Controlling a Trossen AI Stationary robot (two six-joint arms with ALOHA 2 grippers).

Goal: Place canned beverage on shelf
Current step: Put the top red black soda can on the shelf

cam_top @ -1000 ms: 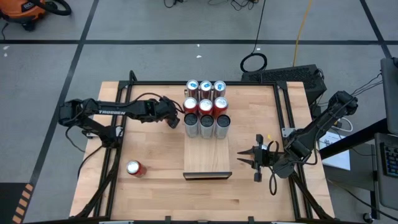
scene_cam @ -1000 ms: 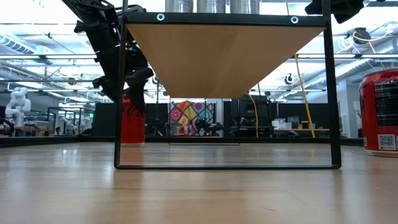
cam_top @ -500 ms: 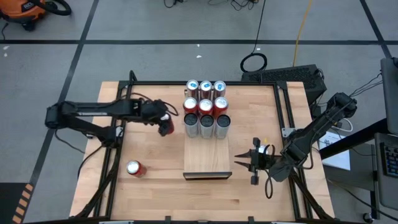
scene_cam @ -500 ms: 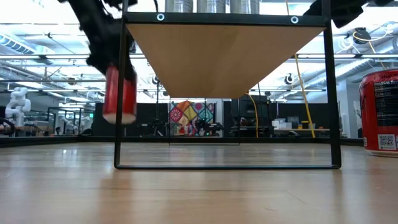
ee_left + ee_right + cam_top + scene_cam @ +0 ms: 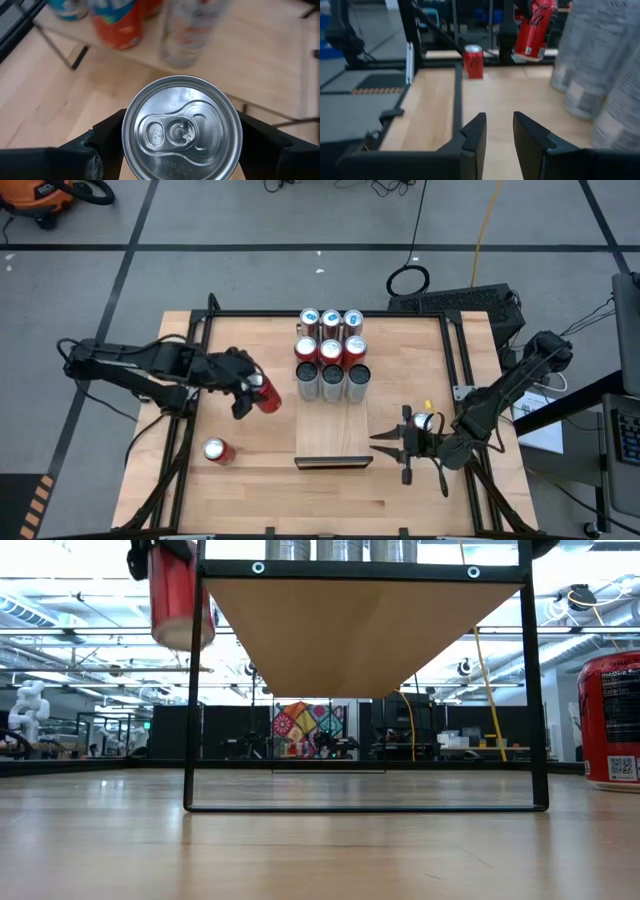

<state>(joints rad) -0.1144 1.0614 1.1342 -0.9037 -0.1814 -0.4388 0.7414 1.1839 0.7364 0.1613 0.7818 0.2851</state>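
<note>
While the left pincer (image 5: 250, 392) pinches a red can (image 5: 266, 393), its label stays readable.

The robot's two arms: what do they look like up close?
Both are slim, black, jointed arms. The left arm has thin black cables running along it. Each ends in a two-finger gripper: the left gripper has broad, matte black fingers; the right gripper has blocky, angular black ones.

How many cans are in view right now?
12: nine on the shelf in a three-by-three block, one held by the left gripper, two standing on the table. One is partly hidden by the right arm.
</note>
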